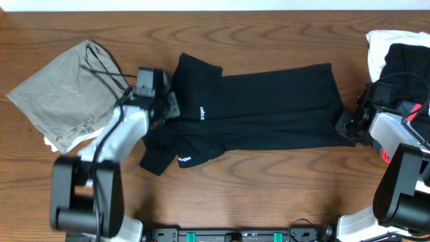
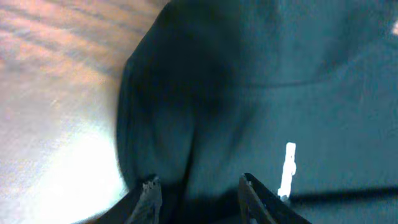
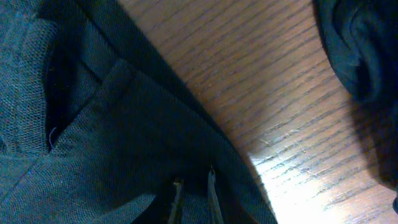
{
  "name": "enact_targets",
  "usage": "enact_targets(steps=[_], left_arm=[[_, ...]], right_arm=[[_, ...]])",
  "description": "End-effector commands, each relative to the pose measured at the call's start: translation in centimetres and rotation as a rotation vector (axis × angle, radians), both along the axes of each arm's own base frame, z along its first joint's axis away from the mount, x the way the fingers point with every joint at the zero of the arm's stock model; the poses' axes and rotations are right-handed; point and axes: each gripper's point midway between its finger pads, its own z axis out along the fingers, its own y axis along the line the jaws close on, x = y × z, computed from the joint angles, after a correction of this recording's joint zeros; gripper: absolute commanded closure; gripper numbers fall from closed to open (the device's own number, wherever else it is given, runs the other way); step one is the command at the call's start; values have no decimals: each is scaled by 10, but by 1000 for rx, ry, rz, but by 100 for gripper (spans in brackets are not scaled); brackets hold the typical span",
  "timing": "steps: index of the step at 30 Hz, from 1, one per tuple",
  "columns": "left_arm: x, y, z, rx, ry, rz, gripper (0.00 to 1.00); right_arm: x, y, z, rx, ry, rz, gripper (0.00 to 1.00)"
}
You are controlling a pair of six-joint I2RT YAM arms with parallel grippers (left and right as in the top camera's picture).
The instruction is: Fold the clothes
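Note:
The clothes' black garment lies spread across the middle of the table, with small white logo marks near its left end. My left gripper sits at the garment's left edge. In the left wrist view its fingers stand partly apart, and a ridge of the black fabric runs in between them. My right gripper is at the garment's right edge. Its jaws are nearly together, just over the dark cloth next to the bare wood.
An olive-grey garment lies at the left with a bit of white cloth under it. At the far right a white garment holds a black one with a red band. That pile's dark edge shows near my right gripper.

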Motion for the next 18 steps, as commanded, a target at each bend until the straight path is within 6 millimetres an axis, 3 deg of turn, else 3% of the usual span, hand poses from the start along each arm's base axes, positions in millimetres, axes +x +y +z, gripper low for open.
enact_targets(steps=[1,6,9,14,18], left_arm=[[14,-9,-6,-30,23,-43,57],[11,-9,-31,-27,84,-44,57],[8,-9,-37,-23,103,-47,57],[8,-9,-37,-23,105,-47,57],[8,-9,-37,-23,105,-46,57]], right_arm=[[-43,-6,-32,-13,159,-45,87],[-36,5,-28,47,130,-18,87],[-15,20,-7,139,59,44,82],[23,14,75,91,-77,86,80],[40,27,132,53,-193,175,79]])
